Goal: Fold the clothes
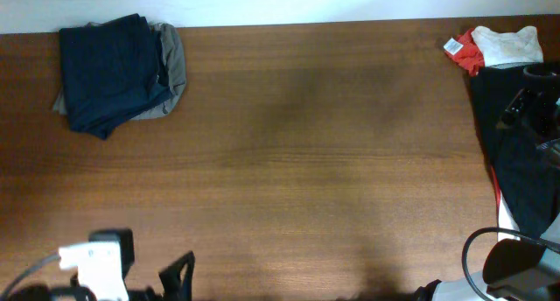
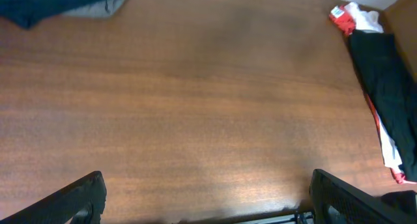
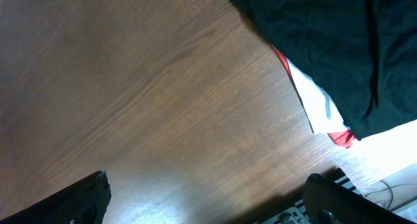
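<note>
Looking from overhead, you find the navy shorts [image 1: 109, 73] folded on the grey trousers [image 1: 175, 73] at 10 o'clock of the worktop [image 1: 306, 161]; the black piece [image 1: 512, 152], red piece [image 1: 470, 56] and white piece [image 1: 509, 45] lie between 2 and 3 o'clock. The left jaws and right jaws both stand apart, holding nothing

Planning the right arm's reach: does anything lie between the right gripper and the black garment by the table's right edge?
Nothing visible does: only wooden table surface separates the open right gripper from the black garment.
</note>
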`<control>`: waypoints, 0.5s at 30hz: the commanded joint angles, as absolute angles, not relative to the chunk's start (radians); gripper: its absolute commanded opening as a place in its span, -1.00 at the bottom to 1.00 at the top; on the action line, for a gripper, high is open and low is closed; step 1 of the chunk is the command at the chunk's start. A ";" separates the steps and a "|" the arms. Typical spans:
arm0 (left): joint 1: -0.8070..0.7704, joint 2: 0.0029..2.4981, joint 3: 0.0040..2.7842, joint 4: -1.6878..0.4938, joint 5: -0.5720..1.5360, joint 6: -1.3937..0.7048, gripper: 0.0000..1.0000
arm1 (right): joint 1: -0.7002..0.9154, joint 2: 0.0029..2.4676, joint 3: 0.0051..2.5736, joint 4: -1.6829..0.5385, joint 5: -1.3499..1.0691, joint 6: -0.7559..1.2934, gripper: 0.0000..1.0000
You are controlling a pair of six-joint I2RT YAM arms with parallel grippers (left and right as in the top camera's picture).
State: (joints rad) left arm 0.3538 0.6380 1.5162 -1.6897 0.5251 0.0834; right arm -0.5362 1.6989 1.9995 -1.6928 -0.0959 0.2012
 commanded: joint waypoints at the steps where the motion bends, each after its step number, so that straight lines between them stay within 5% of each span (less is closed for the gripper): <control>1: 0.353 0.595 1.512 -1.685 0.553 0.107 0.99 | -0.537 1.691 1.999 -1.698 -0.094 0.192 0.97; 11: 0.353 0.593 1.364 -1.565 0.609 0.137 0.99 | -0.537 1.691 1.999 -1.698 -0.094 0.192 0.97; 15: 0.292 0.551 1.184 -1.361 0.678 0.137 0.99 | -0.537 1.691 1.999 -1.698 -0.094 0.192 0.96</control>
